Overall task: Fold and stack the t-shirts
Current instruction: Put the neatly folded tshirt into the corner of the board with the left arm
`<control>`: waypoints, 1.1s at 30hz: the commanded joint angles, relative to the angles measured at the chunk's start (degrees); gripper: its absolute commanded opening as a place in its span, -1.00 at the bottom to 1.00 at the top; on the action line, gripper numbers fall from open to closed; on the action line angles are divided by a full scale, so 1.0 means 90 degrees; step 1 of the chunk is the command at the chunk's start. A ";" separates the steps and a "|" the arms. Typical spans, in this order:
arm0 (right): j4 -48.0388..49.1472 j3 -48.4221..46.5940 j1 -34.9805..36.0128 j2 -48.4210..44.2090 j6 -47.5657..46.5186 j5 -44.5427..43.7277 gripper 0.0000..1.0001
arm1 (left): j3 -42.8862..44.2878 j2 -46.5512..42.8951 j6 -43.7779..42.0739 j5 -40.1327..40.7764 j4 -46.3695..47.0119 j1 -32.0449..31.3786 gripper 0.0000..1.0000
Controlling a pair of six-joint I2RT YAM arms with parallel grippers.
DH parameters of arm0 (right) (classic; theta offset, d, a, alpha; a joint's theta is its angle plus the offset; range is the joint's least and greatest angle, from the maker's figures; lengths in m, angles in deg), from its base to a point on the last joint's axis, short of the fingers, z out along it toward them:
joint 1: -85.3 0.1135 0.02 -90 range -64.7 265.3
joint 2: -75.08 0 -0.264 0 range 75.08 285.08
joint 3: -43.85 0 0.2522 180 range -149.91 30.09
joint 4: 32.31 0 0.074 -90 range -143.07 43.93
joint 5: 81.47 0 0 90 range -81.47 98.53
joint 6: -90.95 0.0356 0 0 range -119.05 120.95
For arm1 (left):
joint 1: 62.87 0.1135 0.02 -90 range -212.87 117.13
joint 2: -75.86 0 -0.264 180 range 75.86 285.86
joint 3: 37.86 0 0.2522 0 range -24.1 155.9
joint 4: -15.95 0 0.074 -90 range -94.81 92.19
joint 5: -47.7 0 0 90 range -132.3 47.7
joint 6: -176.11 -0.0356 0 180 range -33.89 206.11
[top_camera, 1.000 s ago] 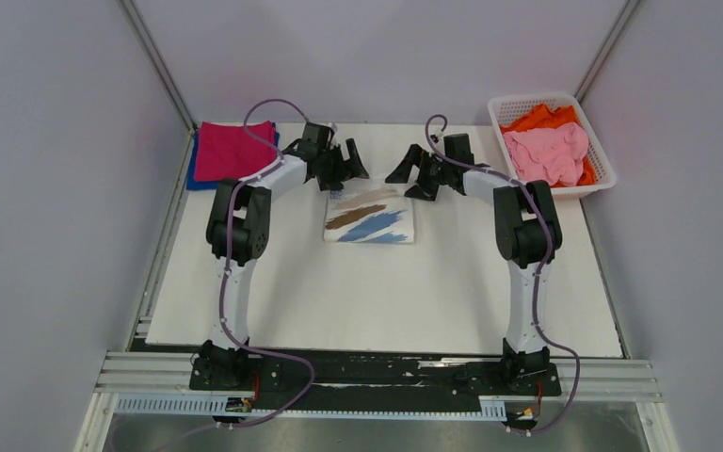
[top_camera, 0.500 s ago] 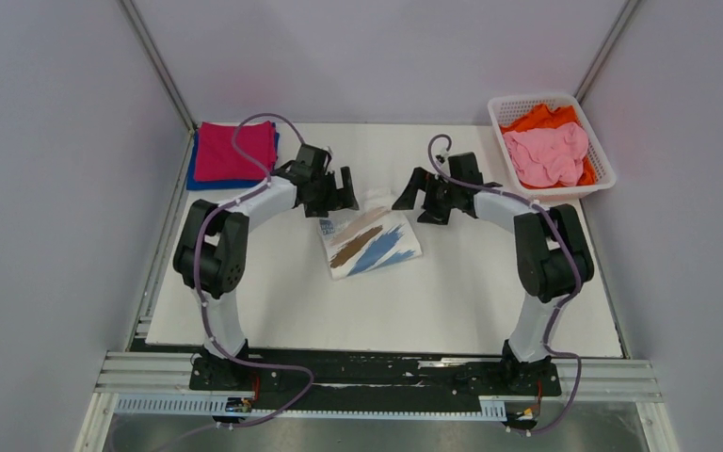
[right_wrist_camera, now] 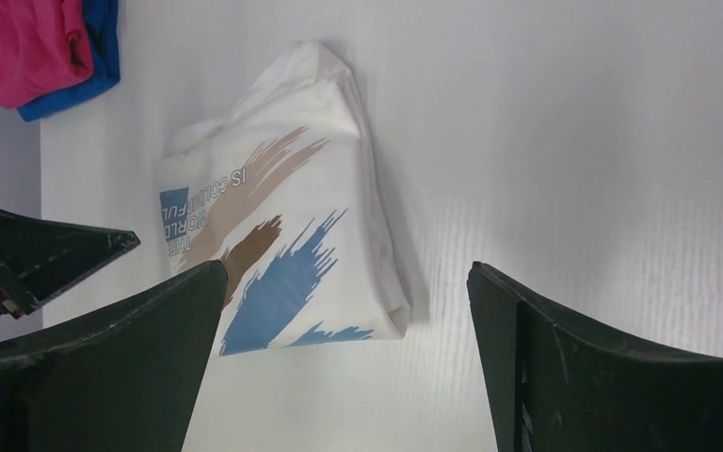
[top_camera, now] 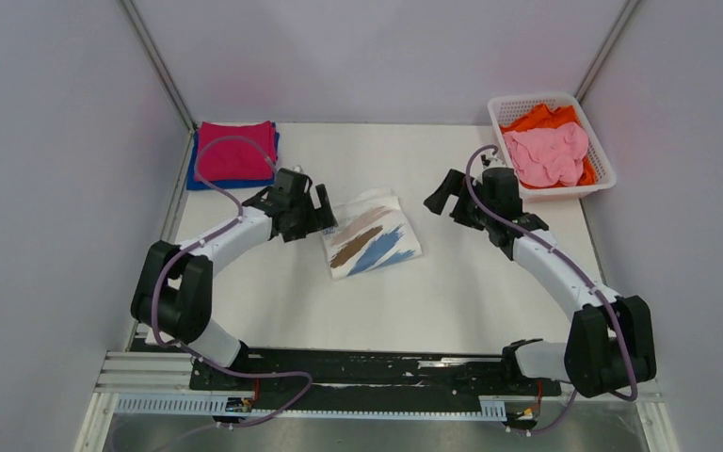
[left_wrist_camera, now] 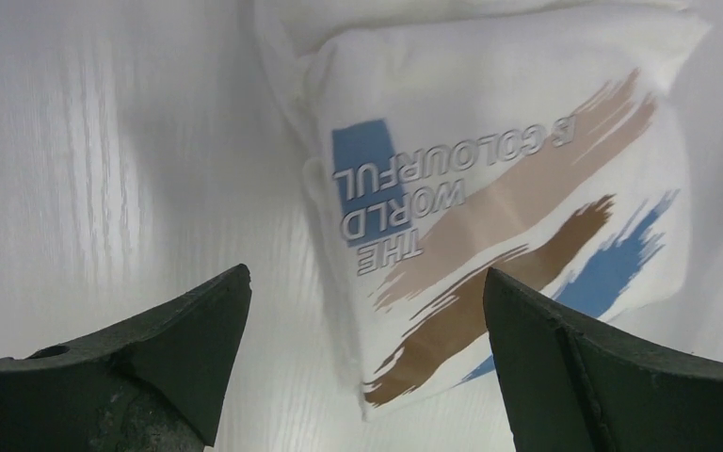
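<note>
A folded white t-shirt (top_camera: pixel 372 237) with tan, brown and blue streaks lies skewed on the table's middle; it also shows in the left wrist view (left_wrist_camera: pixel 499 188) and the right wrist view (right_wrist_camera: pixel 282 217). My left gripper (top_camera: pixel 328 215) (left_wrist_camera: pixel 365 278) hovers open at its left edge, holding nothing. My right gripper (top_camera: pixel 444 211) (right_wrist_camera: pixel 345 268) hangs open and empty to the shirt's right, apart from it. A folded magenta t-shirt (top_camera: pixel 235 151) rests on a blue one (top_camera: pixel 193 174) at the far left corner.
A white lattice basket (top_camera: pixel 537 98) at the far right holds a crumpled pink t-shirt (top_camera: pixel 546 155) over an orange one (top_camera: pixel 541 118). Grey walls close in the white table (top_camera: pixel 386 301) on three sides.
The folded white shirt has turned from square to skewed. Both arms have drawn back from the far side, the left toward the near left, the right toward the right. Both grippers stayed open.
</note>
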 commanded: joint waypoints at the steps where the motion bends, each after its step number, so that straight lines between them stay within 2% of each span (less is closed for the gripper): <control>1: -0.0123 0.0283 -0.0024 -0.0518 -0.0119 -0.0837 1.00 | -0.0623 -0.0097 0.0722 -0.0005 0.0410 -0.0037 1.00; 8: -0.0220 0.0418 -0.0030 -0.0513 -0.0153 -0.1036 1.00 | -0.0904 0.0381 0.1136 -0.0122 0.0813 -0.0046 0.70; 12: -0.0180 0.0427 -0.0043 -0.0407 -0.0117 -0.1073 1.00 | -0.0775 0.0851 0.1198 -0.0335 0.1024 -0.0067 0.56; 16: -0.0173 0.0418 -0.0049 -0.0303 -0.0134 -0.1140 1.00 | -0.0547 0.1340 0.1201 -0.0519 0.1144 -0.0177 0.33; 18: -0.0173 0.0414 -0.0045 -0.0286 -0.0151 -0.1185 1.00 | -0.0383 0.1575 0.1181 -0.0513 0.1121 -0.0247 0.11; 20: -0.0166 0.0421 -0.0070 -0.0268 -0.0151 -0.1247 1.00 | -0.0160 0.1812 0.1122 -0.0479 0.1016 -0.0301 -0.17; 21: -0.0143 0.0430 -0.0078 -0.0279 -0.0169 -0.1257 1.00 | 0.0022 0.1967 0.1045 -0.0391 0.0958 -0.0323 -0.40; 22: -0.0119 0.0446 -0.0079 -0.0271 -0.0187 -0.1261 1.00 | 0.0122 0.2032 0.0996 -0.0325 0.0790 -0.0331 -0.51; 24: -0.0101 0.0474 -0.0107 -0.0276 -0.0225 -0.1435 1.00 | 0.0553 0.2294 0.0740 0.0279 0.0344 -0.0330 -0.94; 25: -0.0070 0.0493 -0.0107 -0.0280 -0.0255 -0.1493 1.00 | 0.0920 0.2357 0.0488 0.0589 0.0143 -0.0330 -0.99; 29: 0.0172 0.0594 -0.0121 -0.0267 -0.0352 -0.1602 1.00 | 0.2295 0.2724 -0.0469 0.2075 -0.1210 -0.0330 -1.00; 33: 0.0603 0.0810 -0.0122 -0.0300 -0.0360 -0.1837 1.00 | 0.3358 0.3104 -0.1520 0.3182 -0.1554 -0.0284 -1.00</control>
